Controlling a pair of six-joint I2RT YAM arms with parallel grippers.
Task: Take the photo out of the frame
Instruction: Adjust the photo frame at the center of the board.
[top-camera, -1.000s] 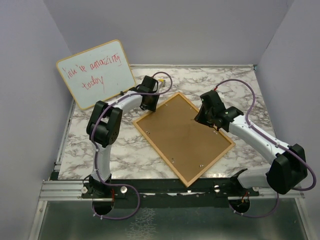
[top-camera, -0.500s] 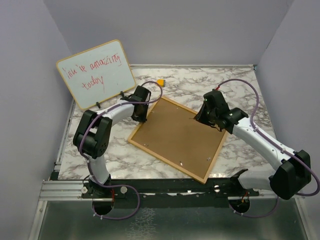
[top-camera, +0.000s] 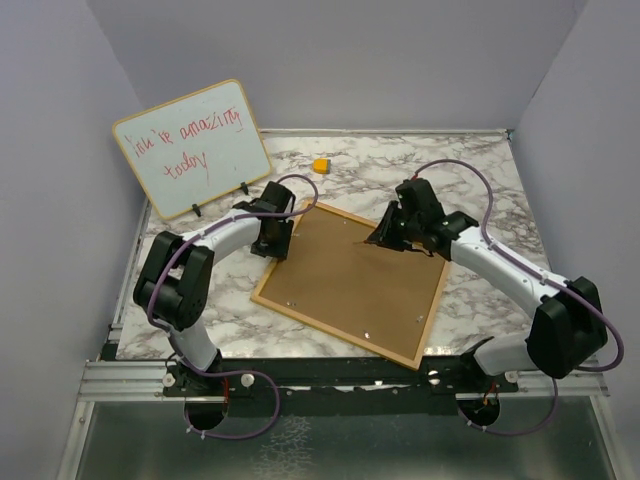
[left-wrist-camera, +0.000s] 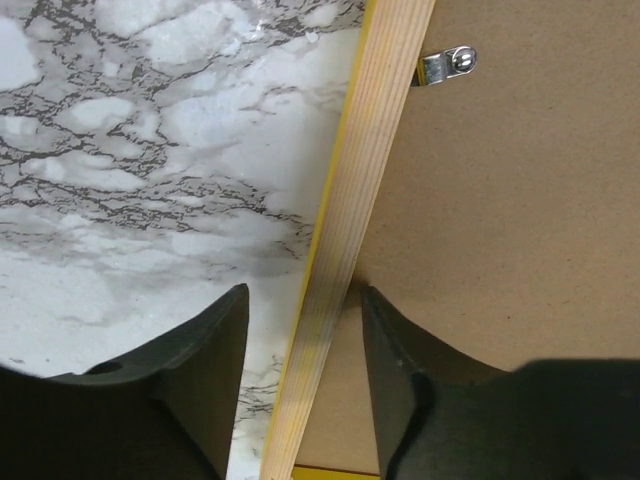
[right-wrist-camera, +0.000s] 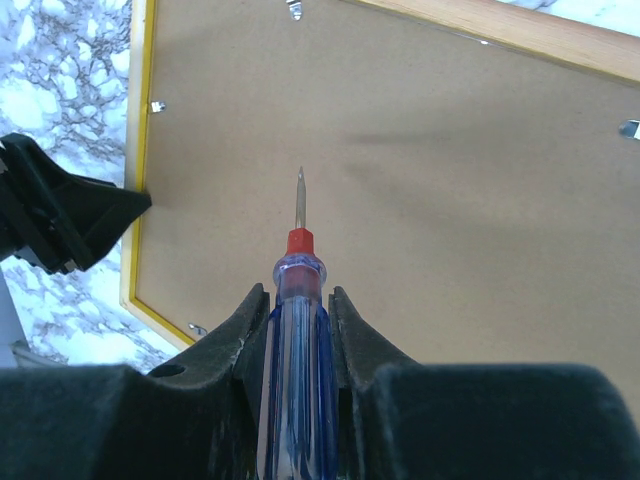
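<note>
- Table: shows a white marble pattern with grey veins and carries everything else.
- Frame: lies back up in the middle of the table, turned at a slant; shows a brown board inside a pale wood rail with a thin yellow outer edge. Bears no readable label.
- Photo: stays hidden under the brown board in every view.
- Whiteboard: leans tilted at the far left corner, well apart from the frame; carries red handwriting that reads roughly "you're amazing today", the first word being hard to make out.
- Left gripper: sits at the frame's left rail with jaws apart, one of the fingers over the marble and the other over the board, straddling the rail without clamping it.
- Right gripper: is closed on a screwdriver above the frame's far right part.
- Screwdriver: has a clear blue handle and red collar, with its tip pointing across the board; cannot tell whether it touches.
- Yellow block: sits alone beyond the frame.
- Metal clip: is screwed to the board just beside the rail.
</note>
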